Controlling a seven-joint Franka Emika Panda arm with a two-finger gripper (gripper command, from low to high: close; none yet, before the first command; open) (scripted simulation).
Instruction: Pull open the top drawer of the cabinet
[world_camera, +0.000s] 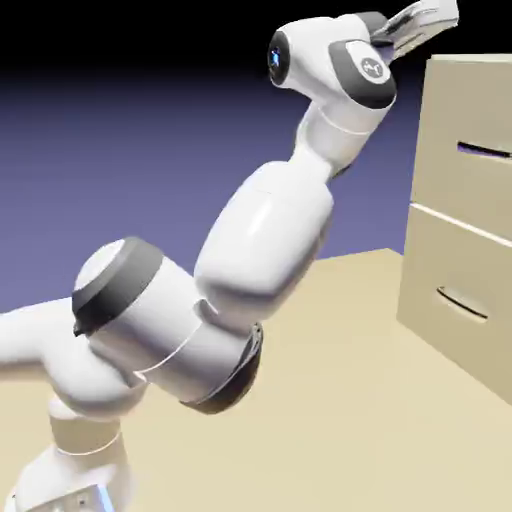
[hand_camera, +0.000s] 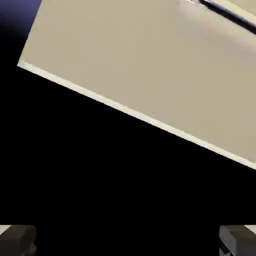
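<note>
hand (hand_camera: 128, 241) held wide open, nothing gripped, top drawer (world_camera: 470, 125) seen closed below it, handle (world_camera: 484, 150) untouched

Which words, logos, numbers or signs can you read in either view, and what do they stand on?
No word or number can be read in either view.
Wrist joint: a small light mark on its dark round cap, too small to read.
Cabinet: no text on the drawer fronts that show.
Gripper: none on its finger tips.

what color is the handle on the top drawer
The handle looks dark, nearly black; it shows best in the exterior view.
</note>
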